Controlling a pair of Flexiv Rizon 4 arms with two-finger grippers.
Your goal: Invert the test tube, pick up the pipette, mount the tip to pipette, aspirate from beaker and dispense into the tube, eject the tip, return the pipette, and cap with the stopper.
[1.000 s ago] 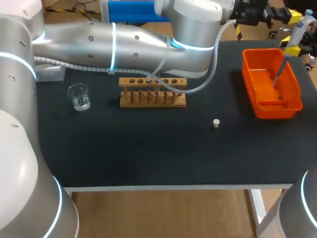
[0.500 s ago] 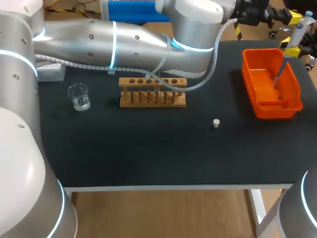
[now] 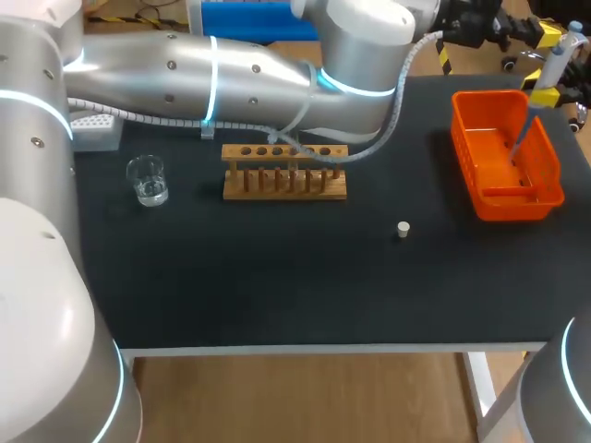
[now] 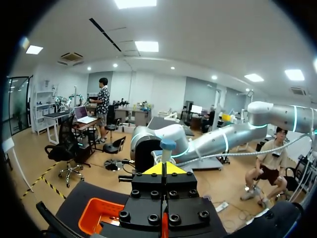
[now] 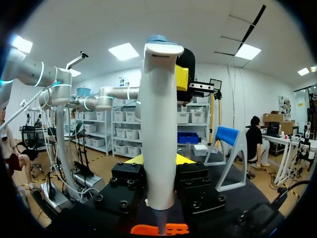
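My right gripper (image 3: 545, 92) (image 5: 158, 161) is shut on the white pipette (image 3: 558, 57) (image 5: 159, 124), held upright over the orange basket (image 3: 489, 203) (image 5: 158, 229). The pipette's thin lower end (image 3: 522, 134) hangs inside the basket. My left gripper (image 3: 550, 33) (image 4: 163, 168) is shut, and its yellow tip (image 5: 182, 77) rests against the side of the pipette's head (image 4: 167, 145). On the table stand the wooden rack (image 3: 284, 183) with a clear tube (image 3: 277, 152) in it, the glass beaker (image 3: 148, 180) and the small white stopper (image 3: 403, 229).
My left arm (image 3: 231, 78) stretches across the table's back edge, above the rack. A white tip box (image 3: 92, 129) sits half hidden under it at the back left. The basket stands at the table's right side.
My left arm's forearm and cable have shifted slightly toward the back. The pipette, both grippers and the things on the table stand as before.
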